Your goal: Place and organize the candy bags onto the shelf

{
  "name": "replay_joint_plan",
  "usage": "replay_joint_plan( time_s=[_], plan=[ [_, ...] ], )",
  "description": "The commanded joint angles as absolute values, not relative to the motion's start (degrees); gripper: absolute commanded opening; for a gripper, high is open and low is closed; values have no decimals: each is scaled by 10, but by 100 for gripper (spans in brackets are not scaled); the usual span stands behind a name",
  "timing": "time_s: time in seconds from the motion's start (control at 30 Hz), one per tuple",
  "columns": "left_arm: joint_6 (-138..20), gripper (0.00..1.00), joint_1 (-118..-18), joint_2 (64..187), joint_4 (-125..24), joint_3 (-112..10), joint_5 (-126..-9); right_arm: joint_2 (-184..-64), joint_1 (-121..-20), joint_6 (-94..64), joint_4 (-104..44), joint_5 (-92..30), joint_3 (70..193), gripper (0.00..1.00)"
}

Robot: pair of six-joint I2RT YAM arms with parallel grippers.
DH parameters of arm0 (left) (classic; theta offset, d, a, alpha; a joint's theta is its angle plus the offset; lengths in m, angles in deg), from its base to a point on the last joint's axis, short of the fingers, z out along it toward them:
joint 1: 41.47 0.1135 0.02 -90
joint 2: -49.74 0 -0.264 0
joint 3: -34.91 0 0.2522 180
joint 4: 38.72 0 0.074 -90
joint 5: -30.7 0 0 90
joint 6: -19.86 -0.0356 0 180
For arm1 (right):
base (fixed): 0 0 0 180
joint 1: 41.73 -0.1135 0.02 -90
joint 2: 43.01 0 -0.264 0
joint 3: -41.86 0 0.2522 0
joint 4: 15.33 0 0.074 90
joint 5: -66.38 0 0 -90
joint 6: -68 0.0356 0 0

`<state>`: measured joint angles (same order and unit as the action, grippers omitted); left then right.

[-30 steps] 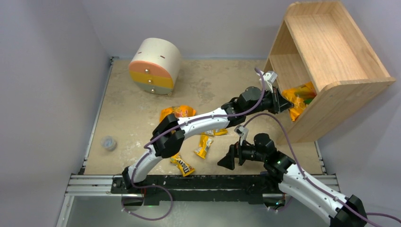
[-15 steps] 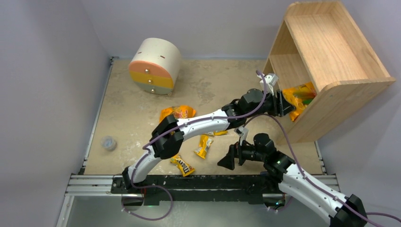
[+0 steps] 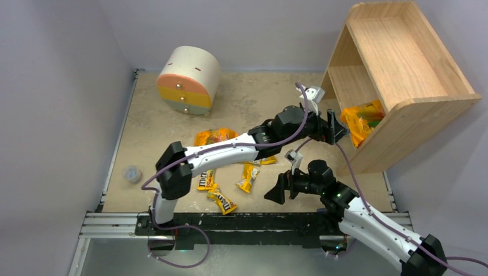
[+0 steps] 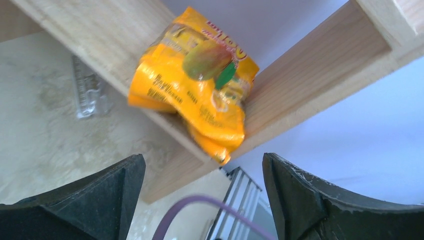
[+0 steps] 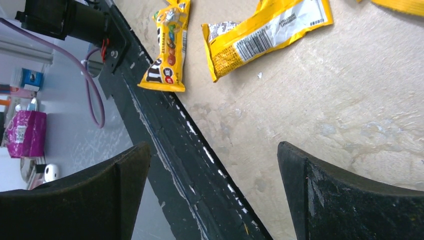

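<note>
Left gripper point(image 4: 200, 165): wide, empty
Orange bag point(image 4: 200, 90): just ahead, on shelf point(image 4: 310, 75)
Right gripper point(image 5: 212, 150): wide, empty
M&M's packets point(image 5: 167, 50): ahead of it

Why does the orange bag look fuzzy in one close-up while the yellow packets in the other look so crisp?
Left wrist view: the orange candy bag on the wooden shelf is soft, its print smeared, perhaps motion blur. Right wrist view: the M&M's packet and the barcode packet beside it are sharp, logo legible. Top external view: even light, only faint shadows on the table.
</note>
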<state>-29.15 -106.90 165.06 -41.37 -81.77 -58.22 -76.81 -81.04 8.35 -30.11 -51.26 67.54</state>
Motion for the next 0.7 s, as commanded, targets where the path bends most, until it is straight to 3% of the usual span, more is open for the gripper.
replay_joint_plan(
  time_s=[0.0,0.27,0.47,0.67],
  plan=[
    [-343,92,-1067,1529,-399,-726,-531,-772,-808,74,-314,-486,708,99],
    [-392,97,-1003,1261,-487,-484,-434,-765,-808,81,-345,-443,729,99],
    [-375,100,-954,1033,-652,-302,-239,-791,-808,77,-333,-412,742,99],
    [-378,100,-833,979,-720,-248,-291,-840,-808,83,-296,-396,760,99]
  ],
)
